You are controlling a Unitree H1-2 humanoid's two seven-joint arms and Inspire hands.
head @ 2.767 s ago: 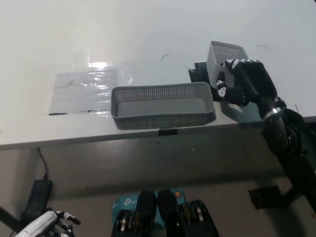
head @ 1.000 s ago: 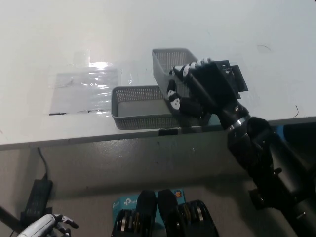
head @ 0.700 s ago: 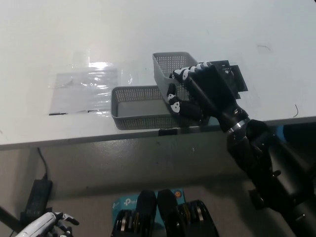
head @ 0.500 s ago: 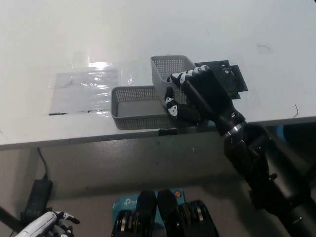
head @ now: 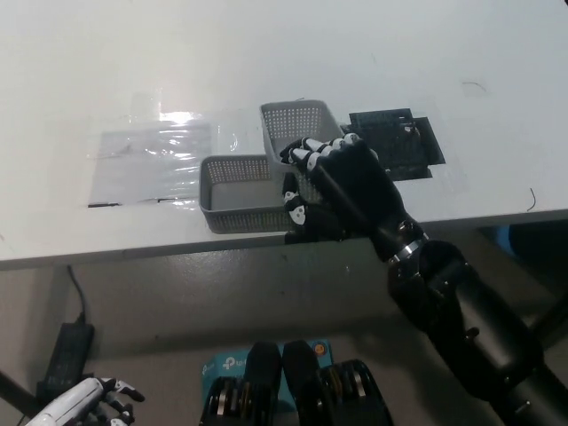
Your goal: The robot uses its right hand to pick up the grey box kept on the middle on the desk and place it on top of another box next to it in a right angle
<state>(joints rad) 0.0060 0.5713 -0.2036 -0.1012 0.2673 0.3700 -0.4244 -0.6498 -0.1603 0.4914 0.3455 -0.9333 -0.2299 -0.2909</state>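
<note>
White left hand (head: 84, 401) seen at bottom left, below desk (head: 266, 53), fingers spread, nothing held. Clear plastic sheet (head: 160, 155) laid flat on desk. Long grey box (head: 235, 197) set along front edge. 2nd grey box (head: 297, 129) held crosswise over its middle, gripped by black right hand (head: 342, 182). Black mat (head: 399, 142) seen just right.

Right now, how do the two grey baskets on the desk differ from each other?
The held basket is gripped by the black right hand and runs away from the desk edge; the lower basket rests on the desk, running along its edge. The held one sits crosswise over the lower one's middle. Both are grey and perforated.
</note>
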